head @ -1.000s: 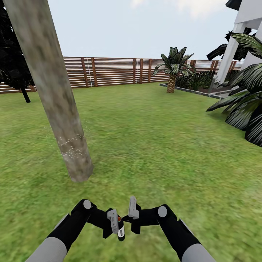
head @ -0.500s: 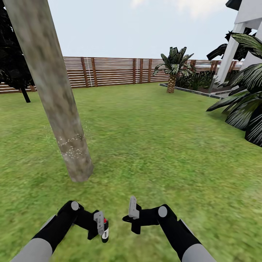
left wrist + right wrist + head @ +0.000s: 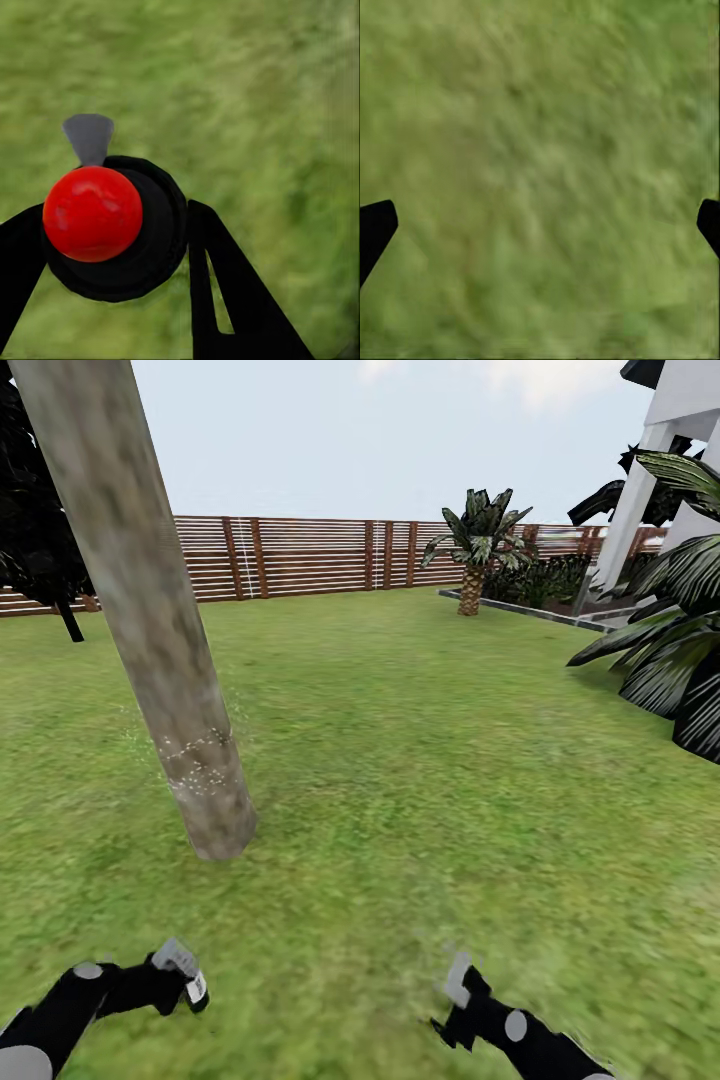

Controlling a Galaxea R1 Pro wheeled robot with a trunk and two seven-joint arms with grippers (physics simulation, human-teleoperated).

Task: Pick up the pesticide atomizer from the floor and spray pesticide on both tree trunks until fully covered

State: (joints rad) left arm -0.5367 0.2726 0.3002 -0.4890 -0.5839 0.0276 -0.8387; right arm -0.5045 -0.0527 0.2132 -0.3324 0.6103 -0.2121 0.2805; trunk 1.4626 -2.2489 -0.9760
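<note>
A thick, pale mottled tree trunk (image 3: 150,620) leans up from the grass floor (image 3: 400,780) at the left of the head view, with a band of fine white specks low on it. Low at the left, my left gripper (image 3: 180,968) is shut on the pesticide atomizer (image 3: 196,988). In the left wrist view the atomizer (image 3: 150,240) is a dark bottle with a red ball on top, and black fingers (image 3: 217,285) press on both sides of it. My right gripper (image 3: 455,985) hangs low at the right over grass. Its fingers (image 3: 375,229) stand wide apart with nothing between them.
A brown slatted fence (image 3: 300,555) closes the lawn at the back. A black-leaved tree (image 3: 40,550) stands far left, a short palm (image 3: 480,550) at the back right. Large dark plants (image 3: 670,650) and a white house (image 3: 670,460) line the right side. Open lawn stretches ahead.
Both arms have swung apart and lower. The left gripper carried the atomizer out to the left, and the right gripper moved right and down. The camera has not shifted.
</note>
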